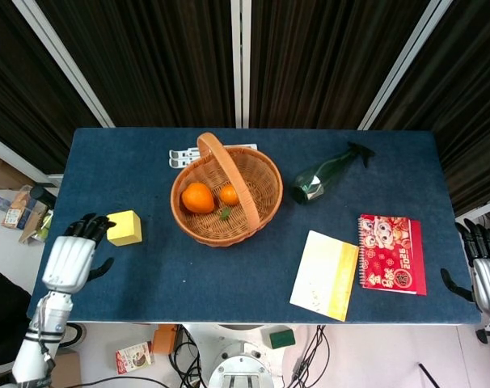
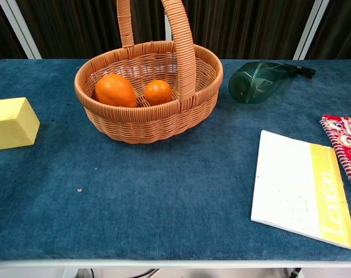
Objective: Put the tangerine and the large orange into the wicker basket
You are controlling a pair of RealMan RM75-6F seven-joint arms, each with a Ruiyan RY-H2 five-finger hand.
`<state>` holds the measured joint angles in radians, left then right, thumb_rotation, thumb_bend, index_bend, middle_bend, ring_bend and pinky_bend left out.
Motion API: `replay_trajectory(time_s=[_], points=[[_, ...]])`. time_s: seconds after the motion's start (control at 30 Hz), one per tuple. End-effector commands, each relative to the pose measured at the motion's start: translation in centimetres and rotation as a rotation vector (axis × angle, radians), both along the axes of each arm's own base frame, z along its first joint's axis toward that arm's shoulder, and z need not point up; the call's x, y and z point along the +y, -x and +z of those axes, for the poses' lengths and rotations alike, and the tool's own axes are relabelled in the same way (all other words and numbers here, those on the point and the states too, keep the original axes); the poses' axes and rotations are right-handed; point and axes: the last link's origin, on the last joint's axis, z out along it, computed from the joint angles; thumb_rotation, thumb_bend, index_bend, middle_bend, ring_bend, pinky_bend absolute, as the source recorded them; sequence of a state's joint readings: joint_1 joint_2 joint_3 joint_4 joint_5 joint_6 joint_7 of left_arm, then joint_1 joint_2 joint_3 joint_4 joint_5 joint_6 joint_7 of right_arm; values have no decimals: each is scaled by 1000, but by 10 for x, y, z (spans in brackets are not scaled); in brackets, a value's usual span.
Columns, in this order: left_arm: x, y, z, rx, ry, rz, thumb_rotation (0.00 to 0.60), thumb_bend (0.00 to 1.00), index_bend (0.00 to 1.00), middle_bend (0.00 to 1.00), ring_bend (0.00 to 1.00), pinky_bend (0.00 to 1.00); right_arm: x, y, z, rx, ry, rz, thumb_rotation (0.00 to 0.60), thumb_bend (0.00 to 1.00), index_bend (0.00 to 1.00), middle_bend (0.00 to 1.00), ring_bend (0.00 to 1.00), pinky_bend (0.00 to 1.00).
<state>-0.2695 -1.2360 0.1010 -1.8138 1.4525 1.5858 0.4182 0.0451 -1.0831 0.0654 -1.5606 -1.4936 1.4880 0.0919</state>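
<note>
Chest view | wicker basket (image 2: 146, 124): large orange (image 2: 114, 90), tangerine (image 2: 158, 92) | both robot hands empty, fingers apart

Blue table (image 1: 148, 267) — wicker basket (image 1: 265, 202), yellow block (image 1: 124, 228)

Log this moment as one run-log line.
large orange, tangerine: in basket | left hand: open, off table | right hand: open, idle

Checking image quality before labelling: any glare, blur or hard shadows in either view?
Head view: even light, sharp; the wicker basket casts only a faint shadow. Chest view: sharp and close, with soft highlights on the large orange, the tangerine and the green bottle; the basket handle is cut off at the top.
</note>
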Motion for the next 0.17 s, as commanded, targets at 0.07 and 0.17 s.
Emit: replay_trajectory(time_s=[0.07,0.17], points=[[-29,22,1,69,35,53,591,186,163,96,34,176,1,-1,-2,14,-5,3,600,304,0,0,0,0],[-29,27,4,64,21,52,553,185,152,81,28,158,1,-1,-4,13,-10,0,600,302,0,0,0,0]])
